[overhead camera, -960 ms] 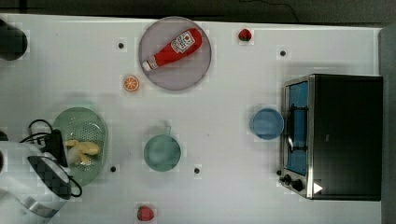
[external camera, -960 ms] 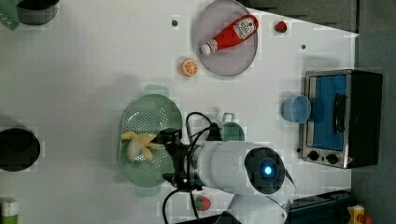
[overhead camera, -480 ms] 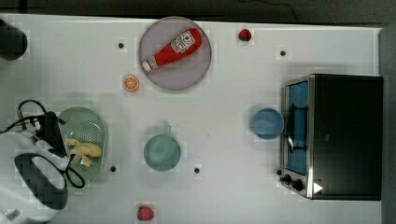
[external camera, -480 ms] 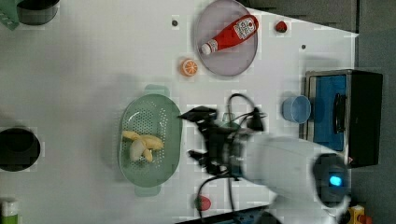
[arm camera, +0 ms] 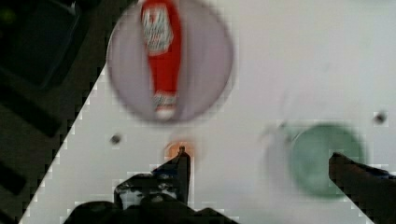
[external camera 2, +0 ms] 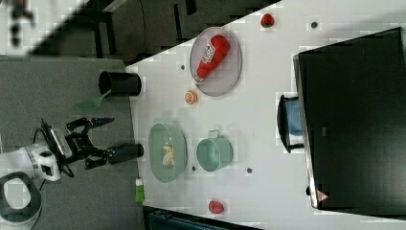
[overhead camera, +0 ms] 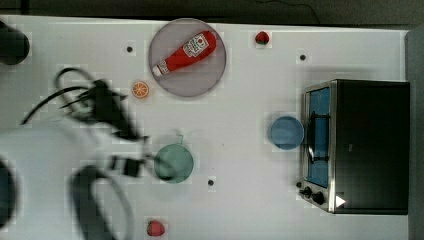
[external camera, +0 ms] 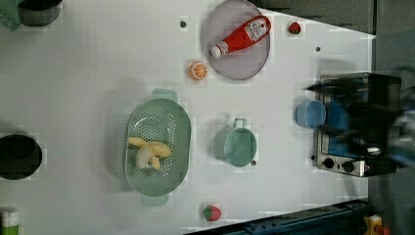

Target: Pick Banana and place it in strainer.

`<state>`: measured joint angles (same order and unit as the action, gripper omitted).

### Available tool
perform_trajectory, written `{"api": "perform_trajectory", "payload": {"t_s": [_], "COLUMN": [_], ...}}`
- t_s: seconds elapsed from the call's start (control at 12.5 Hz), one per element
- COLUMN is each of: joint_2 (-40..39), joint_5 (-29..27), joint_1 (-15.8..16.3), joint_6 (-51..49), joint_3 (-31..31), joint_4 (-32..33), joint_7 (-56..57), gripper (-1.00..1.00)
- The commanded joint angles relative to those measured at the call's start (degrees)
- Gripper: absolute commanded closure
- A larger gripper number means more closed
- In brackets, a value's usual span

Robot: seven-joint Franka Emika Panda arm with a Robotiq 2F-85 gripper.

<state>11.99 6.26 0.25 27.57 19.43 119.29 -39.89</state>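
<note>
Banana in the strainer, my end effector spread and empty.

In the left view, from the left view's left: the Banana (external camera: 148, 152) lies as pale peeled pieces inside the mint strainer (external camera: 172, 112), on its perforated middle; next comes the green cup (external camera: 235, 145), with nothing in it that I can see, then the blue bowl (external camera: 310, 114) against the toaster oven (external camera: 350, 122). Above, the orange slice (external camera: 198, 70) sits on the white table (external camera: 88, 73) just beside the grey plate (external camera: 257, 63), which carries the ketchup bottle (external camera: 241, 36). In the right view my end effector (external camera 2: 98, 142) hangs off the table at the right view's left, fingers wide apart, holding nothing, well apart from the Banana (external camera 2: 167, 155).
</note>
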Motion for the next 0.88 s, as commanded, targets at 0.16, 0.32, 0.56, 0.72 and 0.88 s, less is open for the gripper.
{"api": "perform_trajectory", "payload": {"t_s": [0.16,0.32,0.56,0.72,0.88], "joint_2": [1.50,3.12,5.47,6.19,6.27], "joint_5": [-1.06,-2.13,-3.17,-4.57,-4.59], "joint_1": [-3.62,-3.61,-3.63,-3.60,-3.66], "joint_6": [-4.46,-7.59,-14.76,-18.97,-18.85], "joint_3": [-13.27,-18.15,-20.97,-21.01,-21.23], "joint_4": [-0.49,-0.58,-0.94,-0.98,-0.97], "joint_7": [34.38,41.22,43.35,43.35,43.35], "gripper": [-1.00,-1.00,-1.00,-1.00,-1.00]}}
